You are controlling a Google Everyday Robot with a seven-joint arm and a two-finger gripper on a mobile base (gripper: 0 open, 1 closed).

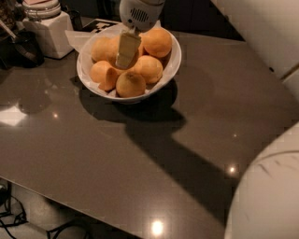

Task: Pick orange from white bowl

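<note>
The white bowl (174, 63) stands at the back of the dark grey table (140, 154), lined with white paper and holding several oranges. The largest orange (157, 42) lies at the back right of the pile. Others lie at the back left (102, 48), the front (131, 84) and the right (148, 68). My gripper (127, 50) hangs from its white wrist (139, 11) just above the middle of the pile, just left of the largest orange. What lies directly under it is hidden.
A white square jar (46, 29) stands left of the bowl, with a dark object (24, 46) beside it. My white arm fills the upper right (266, 28) and lower right (271, 196). The table's front edge runs along the lower left, with cables (14, 219) on the floor.
</note>
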